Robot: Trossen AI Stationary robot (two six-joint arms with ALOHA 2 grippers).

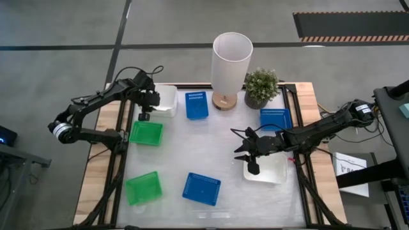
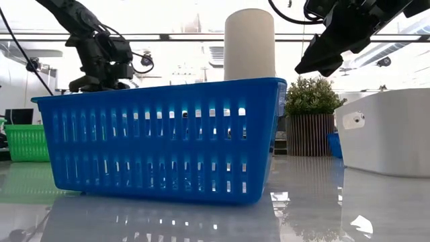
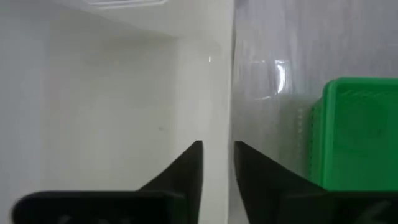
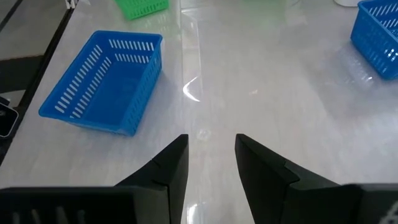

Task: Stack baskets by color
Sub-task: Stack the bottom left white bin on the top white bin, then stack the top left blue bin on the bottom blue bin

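Bright, even light falls from above. The glossy table (image 4: 261, 93) shows glare: a white streak near the picture's center in the right wrist view. The low view is backlit at 12 o'clock by overexposed windows. The left wrist view is blurred, the white basket (image 3: 112, 93) washed out.

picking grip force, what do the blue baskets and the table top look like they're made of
Blue baskets: likely thin moulded plastic, glossy, with slotted walls that light shines through. Table top: smooth, glossy white sheet, mirroring the baskets; possibly laminate or acrylic, hard to tell.

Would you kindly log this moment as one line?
left hand: astride white basket wall | right hand: open, empty, above near white basket | stacking: none visible
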